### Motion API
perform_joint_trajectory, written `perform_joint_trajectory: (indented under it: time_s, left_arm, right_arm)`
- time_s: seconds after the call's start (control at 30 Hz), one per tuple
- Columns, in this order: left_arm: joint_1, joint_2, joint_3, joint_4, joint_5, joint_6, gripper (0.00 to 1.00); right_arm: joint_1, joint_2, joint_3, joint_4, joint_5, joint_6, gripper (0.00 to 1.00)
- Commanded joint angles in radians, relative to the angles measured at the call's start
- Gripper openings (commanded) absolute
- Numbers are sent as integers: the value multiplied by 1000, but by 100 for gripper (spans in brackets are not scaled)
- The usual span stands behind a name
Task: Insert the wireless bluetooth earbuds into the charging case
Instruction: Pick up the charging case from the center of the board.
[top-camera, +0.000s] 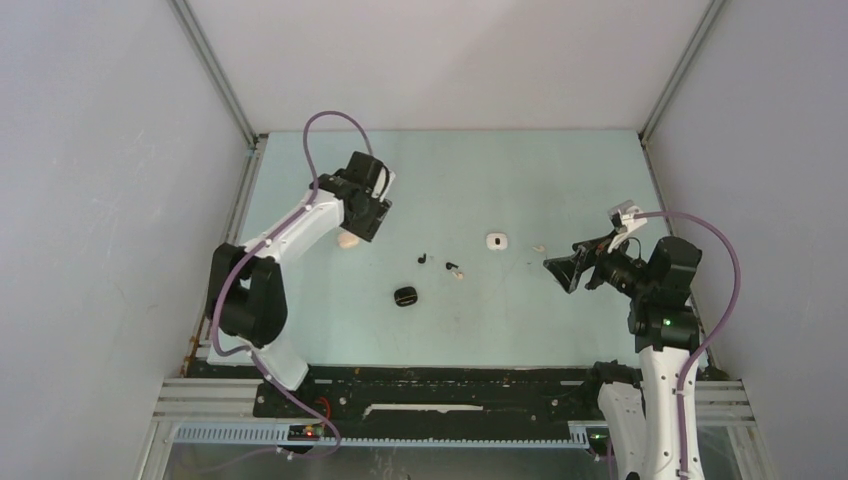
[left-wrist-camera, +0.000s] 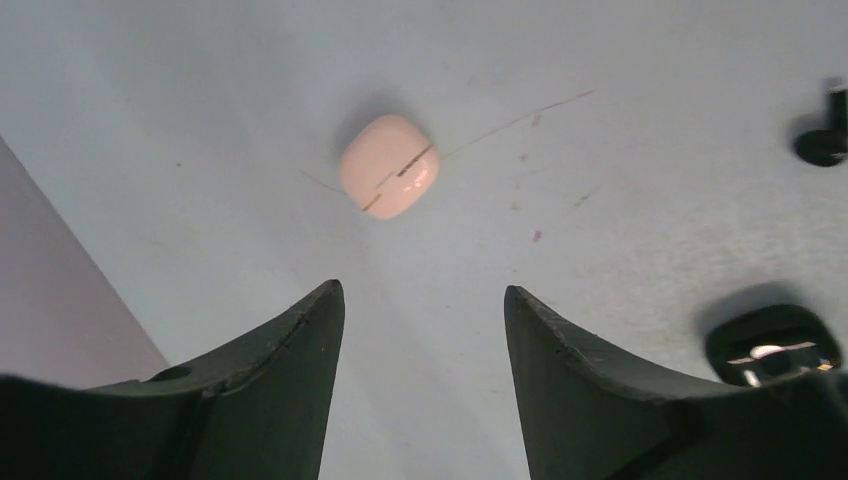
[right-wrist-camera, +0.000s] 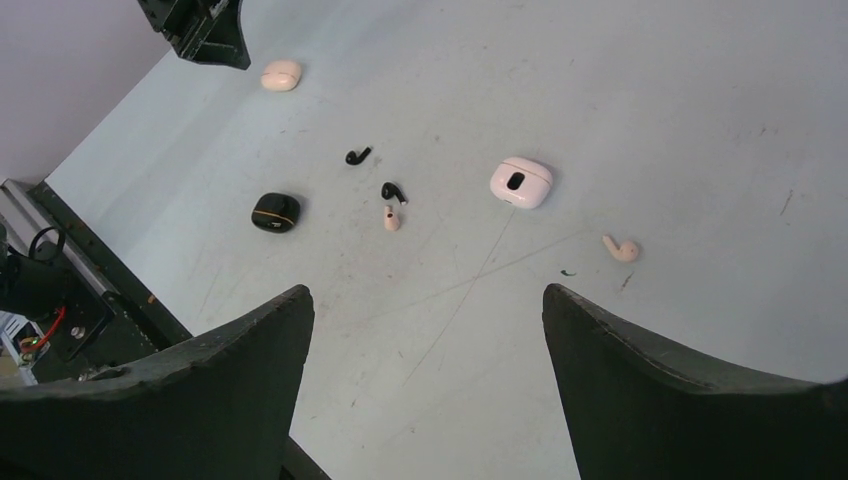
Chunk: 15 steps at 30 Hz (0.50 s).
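From above: left pincer (top-camera: 362, 225) tipped down over the far left of the worktop (top-camera: 560, 170), just beside a beige case (top-camera: 348, 240); spread or clenched, not clear from here. Toward the middle, one black bud (top-camera: 422, 258) and a second black bud (top-camera: 452, 266) lying apart. A beige bud (top-camera: 459, 274) sits tight against the second, possibly touching, too small to say. Black case (top-camera: 405, 297) nearer the arm bases, white case (top-camera: 497, 241) to the right of the buds, another beige bud (top-camera: 539, 247) just past it. Right pincer (top-camera: 565, 272) held off the worktop at the right, pointing toward the centre. Left wrist: fingers (left-wrist-camera: 290, 350) spread wide, grasping nothing, bare worktop between them. Beige case (left-wrist-camera: 390, 165) ahead of the tips, lid shut, lying flat, untouched. Black case (left-wrist-camera: 775, 345) at the lower edge, partly behind one finger, and a black bud (left-wrist-camera: 825, 140) cut off at the frame edge. Right wrist: fingers (right-wrist-camera: 240, 350) likewise spread wide and empty, well above the worktop. Beyond them, all four buds lying loose outside the cases, with the black pair and one beige bud clustered between black case and white case. Other beige bud alone, near the white case. Beige case far off by the left pincer.
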Motion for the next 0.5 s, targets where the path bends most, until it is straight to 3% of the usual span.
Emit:
perform_joint_trajectory:
  time_s: [0.0, 0.17, 0.47]
  left_arm:
    - [96, 34, 47, -16, 98, 191, 66]
    - [118, 158, 57, -25, 210, 360, 65]
    - [150, 234, 43, 53, 202, 456, 64]
  right_arm:
    - [29, -3, 2, 8, 11, -19, 87]
    - [79, 23, 2, 3, 30, -20, 87]
    - [98, 54, 2, 4, 28, -20, 87]
